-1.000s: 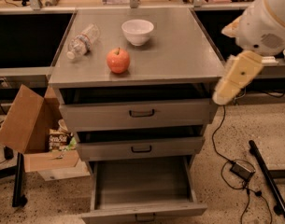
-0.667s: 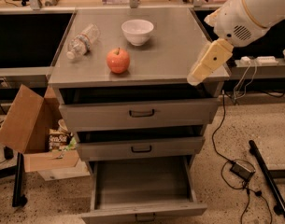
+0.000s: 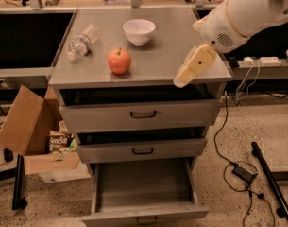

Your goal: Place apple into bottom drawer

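apple (image 3: pixel 119 60) on cabinet top (image 3: pixel 157 63) | claw (image 3: pixel 183 81) over top's edge, well apart | grip: cannot tell

Warm, rather dim light from above lays a soft sheen on the cabinet top (image 3: pixel 157 63), casts a small shadow under the apple (image 3: pixel 119 60), brightens the pale gripper (image 3: pixel 183 78) over its front right edge, and leaves the drawer gaps (image 3: pixel 134 94) dark.

White bowl (image 3: pixel 139 31), plastic bottle (image 3: pixel 82 42), cardboard box (image 3: pixel 25 124)

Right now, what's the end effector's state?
End effector: open or closed cannot be told; it hangs over the front edge of the cabinet top, apart from the apple.
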You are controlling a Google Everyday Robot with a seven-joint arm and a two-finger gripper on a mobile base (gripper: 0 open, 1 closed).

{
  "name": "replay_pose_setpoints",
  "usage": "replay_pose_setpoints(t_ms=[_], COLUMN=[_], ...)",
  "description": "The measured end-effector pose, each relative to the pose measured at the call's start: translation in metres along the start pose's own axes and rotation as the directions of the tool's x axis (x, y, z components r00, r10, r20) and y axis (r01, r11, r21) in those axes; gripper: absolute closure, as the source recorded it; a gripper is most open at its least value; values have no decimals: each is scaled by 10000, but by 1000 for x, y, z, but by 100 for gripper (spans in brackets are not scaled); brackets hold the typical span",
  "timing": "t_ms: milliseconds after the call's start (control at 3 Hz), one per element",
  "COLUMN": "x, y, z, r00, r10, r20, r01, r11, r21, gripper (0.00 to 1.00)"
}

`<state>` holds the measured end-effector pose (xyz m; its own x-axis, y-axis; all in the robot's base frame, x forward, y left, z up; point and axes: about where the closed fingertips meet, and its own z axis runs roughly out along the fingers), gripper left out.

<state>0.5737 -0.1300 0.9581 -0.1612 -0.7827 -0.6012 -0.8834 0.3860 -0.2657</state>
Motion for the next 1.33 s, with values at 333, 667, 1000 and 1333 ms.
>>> replay_pose_setpoints(t_ms=[333, 667, 1000, 1333], x=[-12, -29, -41, -57], y=[-9, -26, -33, -36], z=[49, 99, 125, 165], r00=[9965, 9844, 9745, 9584], r10=[278, 615, 789, 1111], r20=[784, 1651, 2100, 2631], r01=[-273, -622, -780, -991], r11=[9996, 9981, 9969, 9934], r21=[-80, -9, -126, -585], gripper=[0, 0, 0, 0])
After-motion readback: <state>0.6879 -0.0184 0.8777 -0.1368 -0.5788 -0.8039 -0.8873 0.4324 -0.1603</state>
